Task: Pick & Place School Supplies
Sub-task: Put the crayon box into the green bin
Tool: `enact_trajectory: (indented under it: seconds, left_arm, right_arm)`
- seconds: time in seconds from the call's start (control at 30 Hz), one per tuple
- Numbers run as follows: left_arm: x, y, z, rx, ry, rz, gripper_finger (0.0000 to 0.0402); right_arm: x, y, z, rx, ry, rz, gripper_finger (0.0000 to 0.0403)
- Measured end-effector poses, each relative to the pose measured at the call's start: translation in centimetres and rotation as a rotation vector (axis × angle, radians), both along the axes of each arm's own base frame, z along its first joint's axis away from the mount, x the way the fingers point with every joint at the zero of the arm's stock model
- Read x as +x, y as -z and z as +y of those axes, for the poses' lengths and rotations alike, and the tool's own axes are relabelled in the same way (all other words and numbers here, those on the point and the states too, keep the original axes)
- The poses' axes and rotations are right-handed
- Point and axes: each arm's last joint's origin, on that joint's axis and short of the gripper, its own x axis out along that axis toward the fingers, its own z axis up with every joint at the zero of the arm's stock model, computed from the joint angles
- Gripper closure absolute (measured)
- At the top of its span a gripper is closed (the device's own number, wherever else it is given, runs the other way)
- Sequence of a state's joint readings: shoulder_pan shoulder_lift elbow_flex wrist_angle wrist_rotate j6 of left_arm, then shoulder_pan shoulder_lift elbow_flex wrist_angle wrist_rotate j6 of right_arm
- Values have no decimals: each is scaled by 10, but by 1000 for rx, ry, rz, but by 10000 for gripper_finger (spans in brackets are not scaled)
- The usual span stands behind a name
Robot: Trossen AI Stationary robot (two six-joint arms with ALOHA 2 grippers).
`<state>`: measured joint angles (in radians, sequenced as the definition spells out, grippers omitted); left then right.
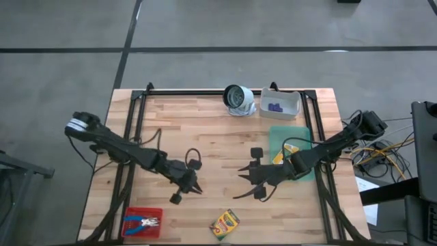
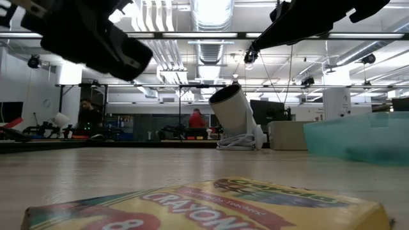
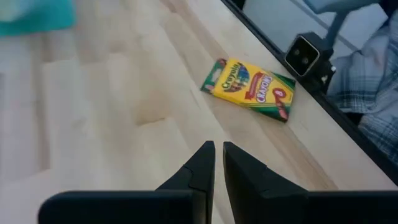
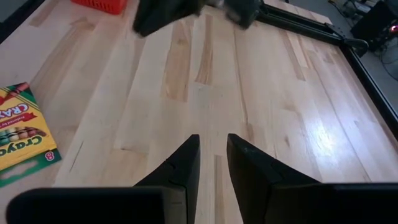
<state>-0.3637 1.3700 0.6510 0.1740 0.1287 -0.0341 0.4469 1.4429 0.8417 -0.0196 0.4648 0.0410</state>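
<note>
- Crayon box point(image 1: 224, 223): flat yellow pack w/ green edges, red lettering; lies flat, tilted, near front edge of tabletop point(image 1: 205, 130), btwn the two arms.
- 2nd crayon box point(image 1: 287, 152) in green tray point(image 1: 287, 133), partly hidden under right arm.
- Purple bits point(image 1: 274, 106) in white bin point(image 1: 295, 102), back right.
- Blue-handled tool point(image 1: 145, 221) in red tray point(image 1: 133, 213), front left corner.
- Left claw point(image 1: 194, 188): over mid tabletop, fingers point(image 3: 200, 163) nearly touching, holds nothing.
- Right claw point(image 1: 247, 179): faces left claw, fingers point(image 4: 186, 160) a narrow gap apart, nothing between.
- White-grey camera point(image 1: 238, 98) at back centre.
</note>
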Motion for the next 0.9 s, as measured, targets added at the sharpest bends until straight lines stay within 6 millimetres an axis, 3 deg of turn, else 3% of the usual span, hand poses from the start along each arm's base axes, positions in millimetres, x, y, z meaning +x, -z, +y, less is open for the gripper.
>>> enact_trajectory:
  seconds: [0.17,0.3,0.63,0.9]
  left_arm:
    - [18,23,-12,-85,159,27,365]
    - [33,30,-24,-179,330,7,365]
    - [66,37,-36,-121,330,-20,365]
    - [82,39,-44,-226,471,133,365]
  right_arm:
    - [0,0,0,-2,1,3,321]
    - [0,0,0,-3,1,5,319]
    - [0,1,0,-4,1,6,333]
    - [0,0,0,-6,4,5,329]
